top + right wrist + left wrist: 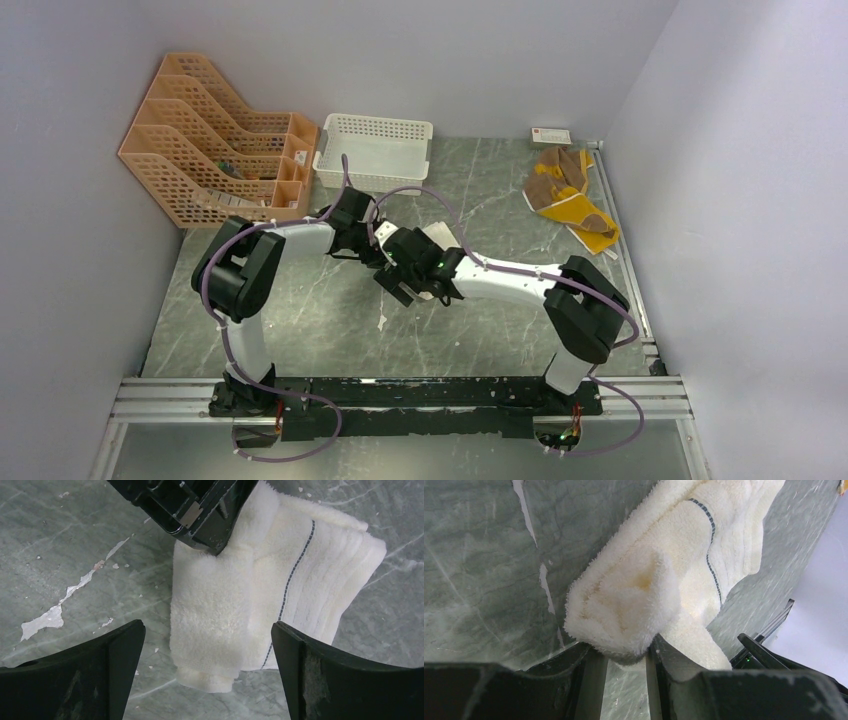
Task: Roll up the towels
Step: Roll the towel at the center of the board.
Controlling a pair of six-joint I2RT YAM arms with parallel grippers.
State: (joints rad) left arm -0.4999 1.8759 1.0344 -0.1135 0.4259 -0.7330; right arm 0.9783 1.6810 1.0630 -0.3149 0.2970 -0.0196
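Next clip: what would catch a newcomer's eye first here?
The cream-white towel at mid-table, its partly rolled end pinched in the left gripper while the right gripper hangs open over it. Next, the brown and mustard towel lying crumpled at the far right edge, and the orange file rack in the far left corner.

From above, most of the cream towel is buried under both wrists, so its roll can't be made out. The left pincer gets chopped by the right wrist view's top edge. What's in the orange rack is too small to be identified.
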